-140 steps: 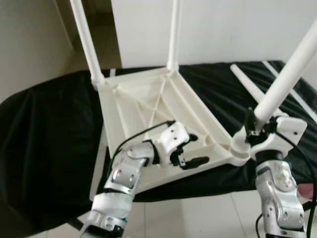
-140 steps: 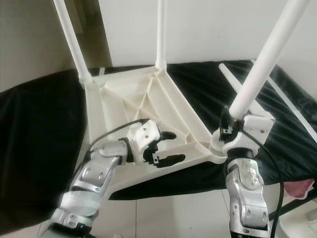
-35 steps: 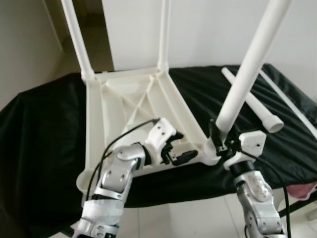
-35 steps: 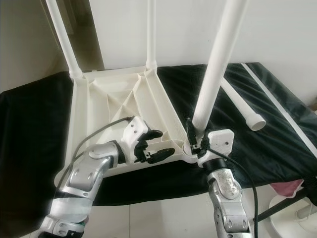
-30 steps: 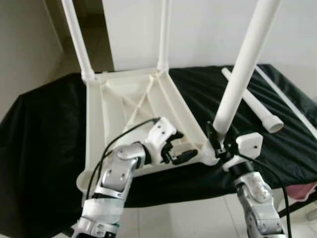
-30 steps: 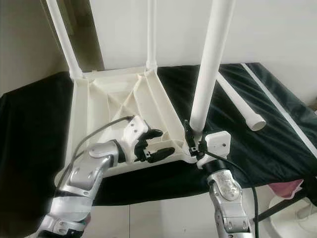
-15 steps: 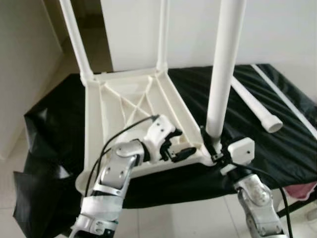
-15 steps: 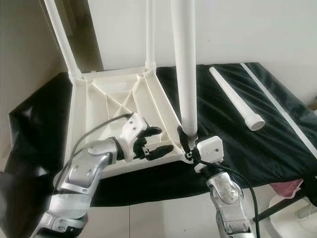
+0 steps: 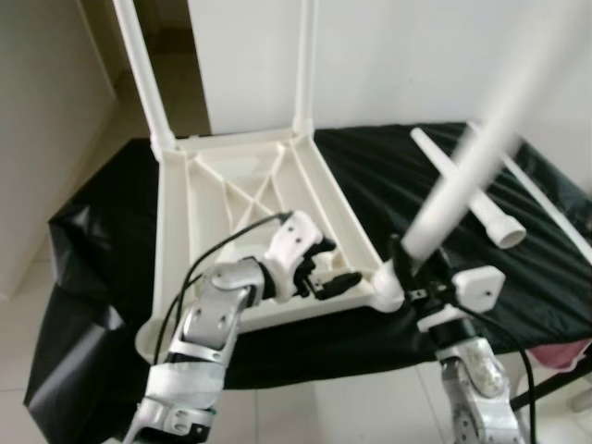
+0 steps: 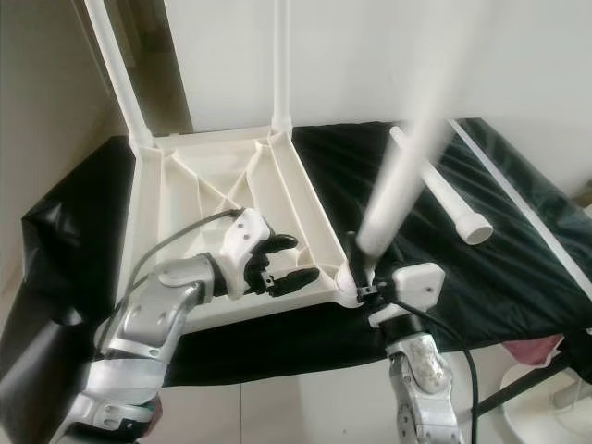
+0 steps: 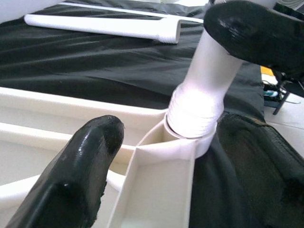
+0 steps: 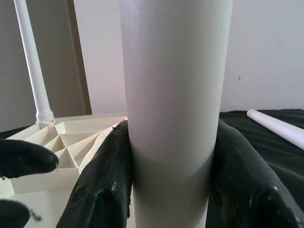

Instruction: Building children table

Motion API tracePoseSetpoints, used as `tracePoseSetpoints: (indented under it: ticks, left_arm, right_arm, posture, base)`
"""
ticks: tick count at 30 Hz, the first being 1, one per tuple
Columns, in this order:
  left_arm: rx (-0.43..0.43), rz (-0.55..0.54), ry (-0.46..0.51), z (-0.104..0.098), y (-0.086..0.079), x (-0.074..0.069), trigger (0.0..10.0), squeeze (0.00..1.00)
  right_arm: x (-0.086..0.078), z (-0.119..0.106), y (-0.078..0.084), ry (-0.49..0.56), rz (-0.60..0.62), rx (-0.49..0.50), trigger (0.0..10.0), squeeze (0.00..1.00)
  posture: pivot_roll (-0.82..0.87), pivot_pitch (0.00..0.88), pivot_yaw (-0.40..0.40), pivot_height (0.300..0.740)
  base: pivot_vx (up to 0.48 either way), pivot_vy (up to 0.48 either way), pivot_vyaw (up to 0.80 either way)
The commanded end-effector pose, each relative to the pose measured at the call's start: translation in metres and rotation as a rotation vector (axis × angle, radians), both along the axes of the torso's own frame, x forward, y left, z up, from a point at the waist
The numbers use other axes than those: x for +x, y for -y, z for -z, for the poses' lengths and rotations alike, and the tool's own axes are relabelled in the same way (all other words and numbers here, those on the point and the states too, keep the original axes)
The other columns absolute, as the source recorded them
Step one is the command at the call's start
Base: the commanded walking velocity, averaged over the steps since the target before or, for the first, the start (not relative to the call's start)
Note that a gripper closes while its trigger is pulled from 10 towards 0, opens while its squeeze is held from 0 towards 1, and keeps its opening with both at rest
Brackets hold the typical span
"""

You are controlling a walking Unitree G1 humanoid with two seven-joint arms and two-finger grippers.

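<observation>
A white plastic table top (image 9: 231, 199) lies upside down on a black cloth (image 9: 111, 240). Two white legs (image 9: 139, 65) stand in its far corners. My right gripper (image 10: 363, 276) is shut on a third leg (image 10: 400, 190) just above the near right corner socket (image 11: 190, 130). That leg leans to the right and is blurred; in the right wrist view both fingers (image 12: 107, 183) press against it (image 12: 173, 95). My left gripper (image 10: 302, 259) rests open over the table's near rim, beside that socket. A fourth leg (image 9: 495, 222) lies loose on the cloth to the right.
A flat white stripe runs along the cloth's right side. White wall (image 9: 398, 55) stands behind, with a dark doorway at the far left. Pale floor tiles (image 9: 351, 416) show below the cloth's near edge, and something pink (image 9: 566, 356) at the lower right.
The held leg stood upright half a second ago and now leans right, its base still at the corner socket. The left gripper has stayed on the near rim.
</observation>
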State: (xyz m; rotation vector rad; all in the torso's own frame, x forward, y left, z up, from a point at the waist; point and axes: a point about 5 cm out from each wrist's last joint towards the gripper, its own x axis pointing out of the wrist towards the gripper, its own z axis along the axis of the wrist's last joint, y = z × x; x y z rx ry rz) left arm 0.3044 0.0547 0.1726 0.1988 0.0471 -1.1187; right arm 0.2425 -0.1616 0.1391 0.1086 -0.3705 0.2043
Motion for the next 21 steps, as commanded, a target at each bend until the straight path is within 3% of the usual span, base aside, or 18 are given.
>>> tracePoseSetpoints:
  ticks: [1, 4, 12, 14, 15, 16, 21]
  left_arm:
    - [0.001, -0.159, 0.032, -0.002, -0.006, 0.011, 10.0, 0.00]
    - [0.002, -0.168, 0.040, -0.004, -0.009, 0.013, 10.0, 0.00]
    - [0.001, -0.167, 0.043, -0.004, -0.008, 0.013, 10.0, 0.00]
    - [-0.003, -0.165, 0.042, -0.004, -0.008, 0.012, 10.0, 0.00]
    - [-0.003, -0.165, 0.042, -0.004, -0.008, 0.012, 10.0, 0.00]
    - [0.000, -0.167, 0.045, -0.004, -0.008, 0.013, 10.0, 0.00]
    - [0.004, -0.170, 0.052, -0.005, -0.010, 0.015, 10.0, 0.00]
  right_arm:
    - [-0.003, 0.025, 0.000, -0.149, 0.000, 0.037, 10.0, 0.00]
    - [-0.003, 0.028, 0.004, -0.176, 0.016, 0.081, 10.0, 0.00]
    - [0.008, 0.026, 0.005, -0.249, 0.003, 0.018, 10.0, 0.00]
    - [0.015, 0.026, 0.006, -0.294, 0.018, -0.090, 10.0, 0.00]
    - [0.015, 0.026, 0.006, -0.294, 0.018, -0.090, 10.0, 0.00]
    - [0.020, 0.023, 0.004, -0.294, -0.017, -0.201, 10.0, 0.00]
    - [0.024, 0.016, 0.001, -0.271, -0.076, -0.319, 10.0, 0.00]
  posture:
    - [0.05, 0.000, 0.024, 0.740]
    - [0.05, 0.000, 0.023, 0.740]
    - [0.05, 0.000, 0.020, 0.740]
    - [0.05, 0.000, 0.019, 0.740]
    - [0.05, 0.000, 0.019, 0.740]
    - [0.05, 0.000, 0.015, 0.740]
    - [0.05, 0.000, 0.010, 0.740]
  base:
    - [0.000, 0.000, 0.00]
    - [0.000, 0.000, 0.00]
    - [0.000, 0.000, 0.00]
    - [0.000, 0.000, 0.00]
    - [0.000, 0.000, 0.00]
    - [0.000, 0.000, 0.00]
    - [0.000, 0.000, 0.00]
